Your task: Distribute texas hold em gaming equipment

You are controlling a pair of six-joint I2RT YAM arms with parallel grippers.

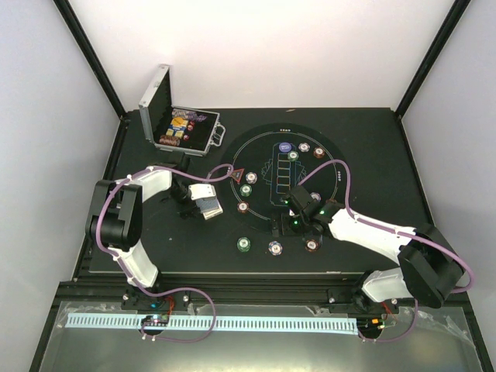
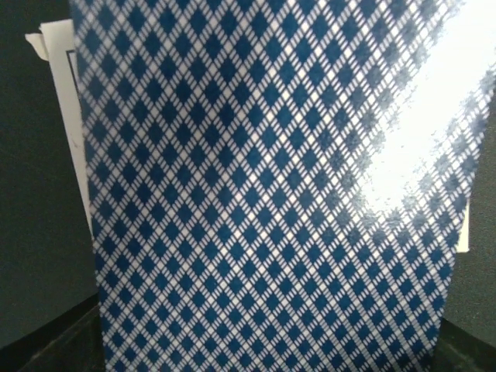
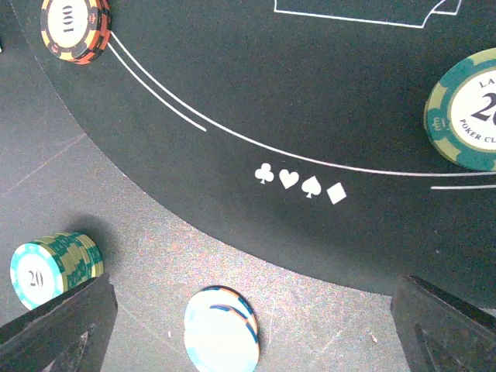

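I'm looking at a black bench (image 1: 387,155) with a round mat (image 1: 260,155) lying mid-surface and an open silver case (image 1: 182,128) at the far left. Green chips (image 1: 246,244) and blue-white chips (image 1: 274,247) sit on the bare bench just off the mat's near edge, with dark red chips (image 1: 311,245) beside them. A red triangle (image 1: 236,173) lies at the mat's left rim.

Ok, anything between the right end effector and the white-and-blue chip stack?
Nothing visible: the open right end effector faces the white-and-blue poker chip stack directly. The green chip stack sits beside one finger.
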